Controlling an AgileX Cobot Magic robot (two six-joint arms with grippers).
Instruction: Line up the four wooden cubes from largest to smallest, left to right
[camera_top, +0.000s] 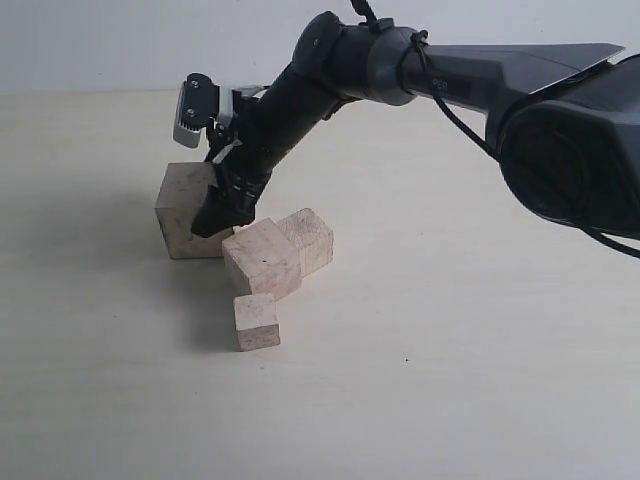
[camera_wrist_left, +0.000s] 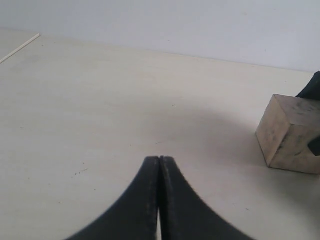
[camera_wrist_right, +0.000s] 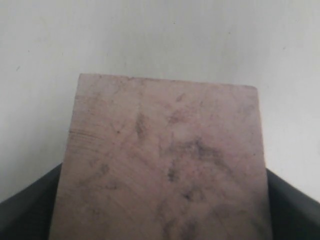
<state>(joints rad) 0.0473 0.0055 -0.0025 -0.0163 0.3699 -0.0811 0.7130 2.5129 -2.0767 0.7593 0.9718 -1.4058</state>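
Exterior view: four wooden cubes stand on the tabletop (camera_top: 450, 390). One largest cube (camera_top: 178, 215) lies leftmost; one front mid-sized cube (camera_top: 262, 258) touches one rear mid-sized cube (camera_top: 312, 238); one smallest cube (camera_top: 256, 322) sits just beside them, nearest the camera. The right pincer (camera_top: 215, 218), reaching across, straddles the largest cube, fingers (camera_wrist_right: 30, 210) against opposite faces, apparently clamped. The left pincer (camera_wrist_left: 160, 200) is closed and empty, apart from that cube, so the right arm is nearer.

- Table (camera_top: 480, 380) lies open across the frame's lower right and lower left.
- 3 smaller cubes (camera_top: 262, 258) cluster at centre; the right arm (camera_top: 300, 95) slants over the largest cube (camera_top: 182, 212), upper left.
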